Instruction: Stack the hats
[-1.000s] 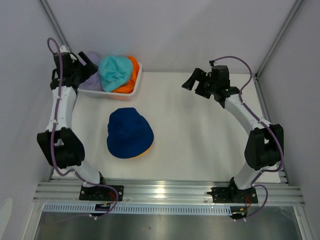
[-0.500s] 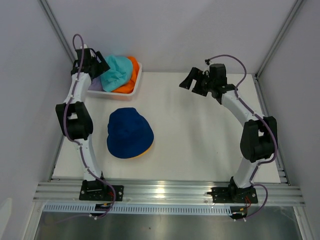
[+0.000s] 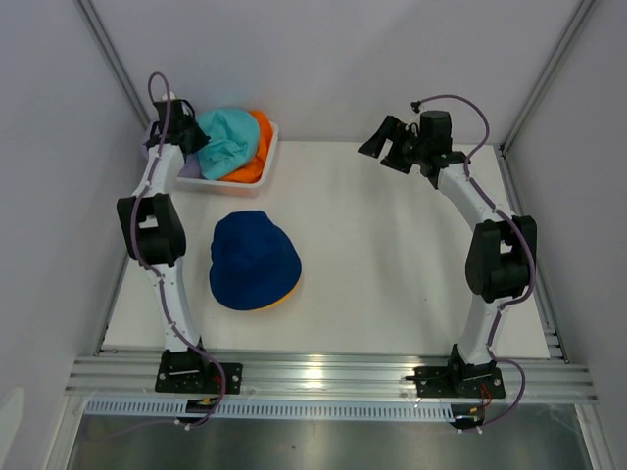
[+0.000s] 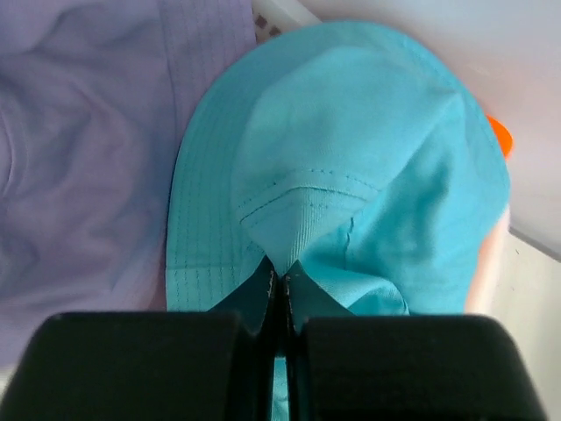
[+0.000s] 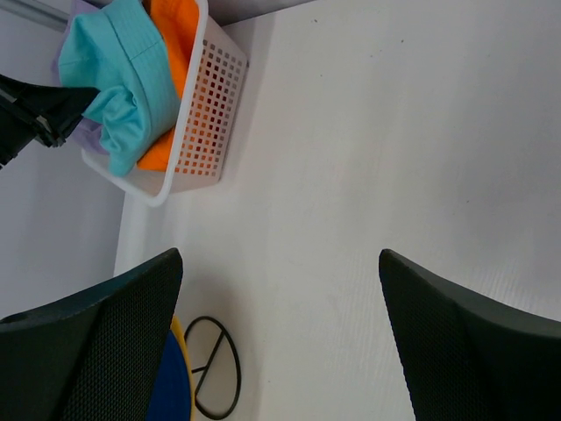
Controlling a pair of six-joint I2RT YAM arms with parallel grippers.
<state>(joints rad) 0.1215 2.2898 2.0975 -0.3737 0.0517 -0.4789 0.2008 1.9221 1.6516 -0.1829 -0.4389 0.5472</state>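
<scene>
Clenched on a fold of the teal hat [image 4: 351,175] in the basket [image 3: 266,157], far left: left tool [image 4: 280,294]. Spread, holding nothing, far right: right tool [image 3: 380,149]. Nearward and slightly right from that pinch to the navy hat [image 3: 253,257] on the worktop [image 3: 392,274]; reachable sooner by the left arm.

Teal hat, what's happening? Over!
Left claw shut on teal hat, in basket. Right claw open, empty. Navy hat on table. Lavender hat alongside.
</scene>
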